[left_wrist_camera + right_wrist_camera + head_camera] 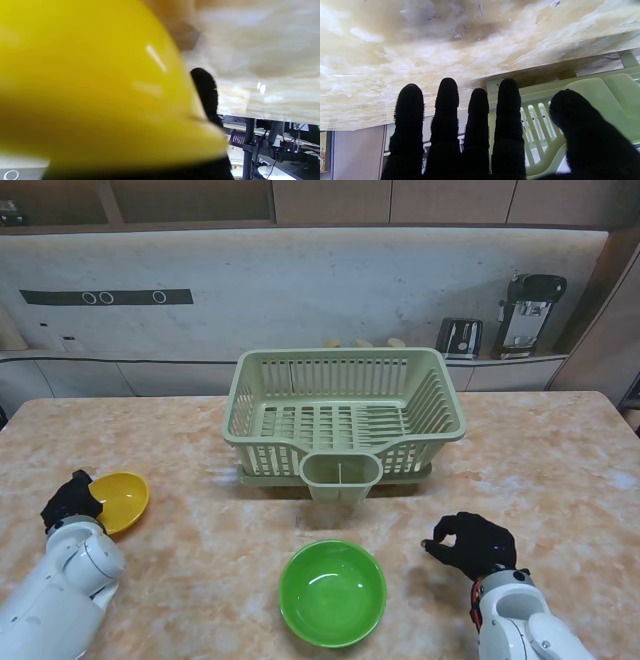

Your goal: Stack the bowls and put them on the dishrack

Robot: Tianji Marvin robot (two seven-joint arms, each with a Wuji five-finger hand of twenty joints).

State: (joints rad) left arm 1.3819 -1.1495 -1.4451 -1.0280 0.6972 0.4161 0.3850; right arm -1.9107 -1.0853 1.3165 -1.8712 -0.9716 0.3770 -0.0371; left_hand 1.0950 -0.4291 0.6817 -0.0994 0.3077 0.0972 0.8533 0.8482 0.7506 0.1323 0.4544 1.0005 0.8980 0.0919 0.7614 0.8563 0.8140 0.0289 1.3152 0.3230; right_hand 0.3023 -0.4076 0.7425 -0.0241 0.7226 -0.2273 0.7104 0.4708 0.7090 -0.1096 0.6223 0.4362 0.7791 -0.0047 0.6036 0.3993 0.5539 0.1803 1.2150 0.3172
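A yellow bowl (122, 499) sits at the table's left side, and my left hand (68, 500) grips its near-left rim. In the left wrist view the yellow bowl (87, 87) fills most of the picture, with one black finger (206, 92) showing past its edge. A green bowl (333, 592) rests upright near the front middle of the table, untouched. My right hand (472, 545) hovers to the right of it, fingers (447, 105) spread and holding nothing. The pale green dishrack (340, 360) stands behind the green bowl, mid-table, and the dishrack (595, 95) also shows beyond my right fingers.
A cutlery cup (341, 477) hangs on the dishrack's front wall, facing the green bowl. A counter behind the table carries a toaster (459, 337) and a coffee machine (530, 312). Marble table surface (560, 470) stretches right of the rack.
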